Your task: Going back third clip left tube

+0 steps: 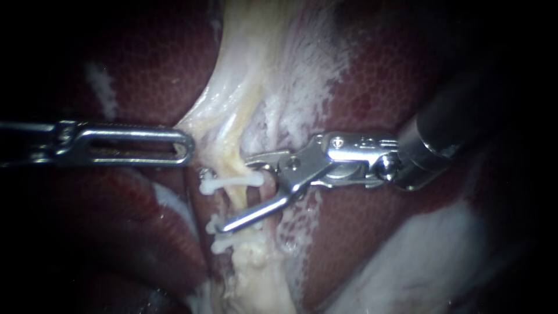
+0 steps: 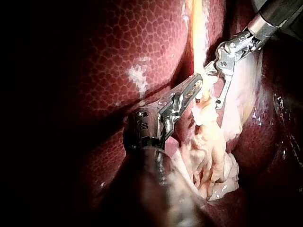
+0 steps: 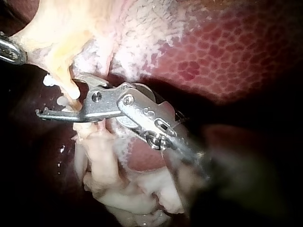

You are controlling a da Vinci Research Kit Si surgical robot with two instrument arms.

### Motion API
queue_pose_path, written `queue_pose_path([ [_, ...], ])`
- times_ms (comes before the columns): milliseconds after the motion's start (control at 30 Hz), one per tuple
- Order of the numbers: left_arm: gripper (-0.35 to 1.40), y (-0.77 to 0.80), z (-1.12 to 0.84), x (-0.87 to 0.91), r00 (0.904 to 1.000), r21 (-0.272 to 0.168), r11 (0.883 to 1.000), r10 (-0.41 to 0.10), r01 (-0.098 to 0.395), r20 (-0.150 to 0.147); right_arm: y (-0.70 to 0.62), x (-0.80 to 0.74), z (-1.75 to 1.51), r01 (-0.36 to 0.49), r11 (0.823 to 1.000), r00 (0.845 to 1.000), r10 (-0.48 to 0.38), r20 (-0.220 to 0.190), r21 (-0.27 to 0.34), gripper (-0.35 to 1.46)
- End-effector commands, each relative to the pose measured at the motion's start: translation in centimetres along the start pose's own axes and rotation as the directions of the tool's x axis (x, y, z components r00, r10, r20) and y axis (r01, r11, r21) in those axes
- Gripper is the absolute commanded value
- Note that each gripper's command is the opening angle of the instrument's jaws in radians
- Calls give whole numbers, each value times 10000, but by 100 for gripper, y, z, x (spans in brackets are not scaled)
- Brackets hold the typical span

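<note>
A pale yellowish tube (image 1: 235,154) runs down between dark red liver lobes. One white clip (image 1: 229,183) crosses it, and two more white clips (image 1: 229,239) sit close together lower down. My right instrument (image 1: 244,192) comes in from the right with its jaws open. The jaws straddle the tube around the upper clip, which shows between them, and the lower jaw crosses at the lower pair. In the right wrist view they (image 3: 59,97) stand the same way, with clips (image 3: 47,80) beside them. My left instrument (image 1: 174,145) is shut on the pale tissue's edge (image 1: 200,122), also seen in its wrist view (image 2: 196,85).
Dark red liver (image 1: 372,87) surrounds the tube on both sides. White fatty tissue (image 1: 424,256) lies at the lower right. Ragged pale tissue (image 2: 213,156) hangs beside the left instrument's shaft in the left wrist view.
</note>
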Motion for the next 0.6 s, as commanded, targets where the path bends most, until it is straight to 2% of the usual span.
queue_pose_path([
  [33,-35,0,0,0,10000,3,10000,-5,5,0,-2,0,2,-134,9999,9999,133,14,83,56],
  [200,-35,0,1,0,10000,0,10000,-6,6,2,-7,-1,9,-641,9976,9979,641,-8,253,53],
  [367,-35,0,2,0,10000,-5,10000,-7,7,5,1,-4,19,-858,9961,9963,859,-20,181,54],
  [500,-35,-1,2,0,10000,-14,10000,-7,8,10,10,-12,30,-821,9966,9966,821,-5,94,57],
  [600,-35,-1,2,0,10000,-14,10000,-7,7,9,12,-17,32,-792,9968,9969,792,12,77,58],
])
